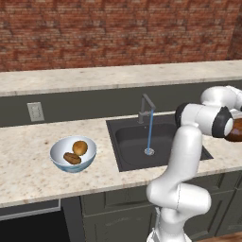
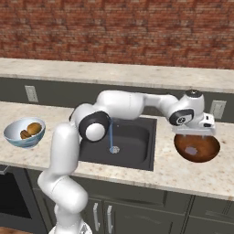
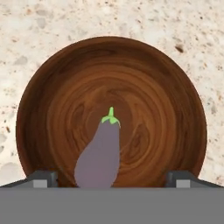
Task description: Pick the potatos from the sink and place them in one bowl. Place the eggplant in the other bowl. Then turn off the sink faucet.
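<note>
Eggplant (image 3: 99, 158) lies in brown bowl (image 3: 57, 87) (wood-grained), claw (image 3: 112, 179) spread wide above.

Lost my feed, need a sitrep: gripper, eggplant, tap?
Gripper open over brown bowl. Eggplant in it. Potatoes in pale bowl. Faucet running, nothing blocking.

Brick wall (image 1: 118, 33), speckled counter (image 1: 28, 165), outlet (image 1: 35, 111)
</note>
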